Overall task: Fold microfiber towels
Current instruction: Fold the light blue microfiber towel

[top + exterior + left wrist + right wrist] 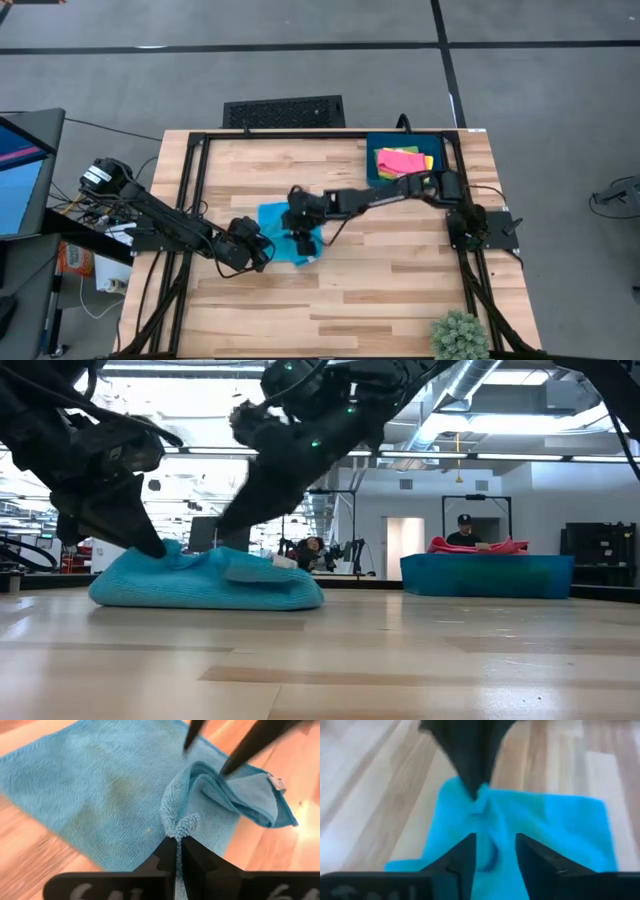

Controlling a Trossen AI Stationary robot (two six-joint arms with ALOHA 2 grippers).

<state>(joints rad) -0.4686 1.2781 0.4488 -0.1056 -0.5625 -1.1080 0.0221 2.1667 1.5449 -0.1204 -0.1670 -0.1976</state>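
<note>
A fold of the blue towel [120, 795] is pinched between the closed left fingers [167, 857]. The right fingers [470, 857] are spread apart over it, mid-surface [400, 290].

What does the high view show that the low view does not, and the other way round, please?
Only the high view shows the potted plant at the table's near right corner, a yellow towel under the pink towel, and a black grille behind the table. Only the low view shows a person in the room behind. Both show the blue towel, the left gripper, the right gripper and the blue tray.
</note>
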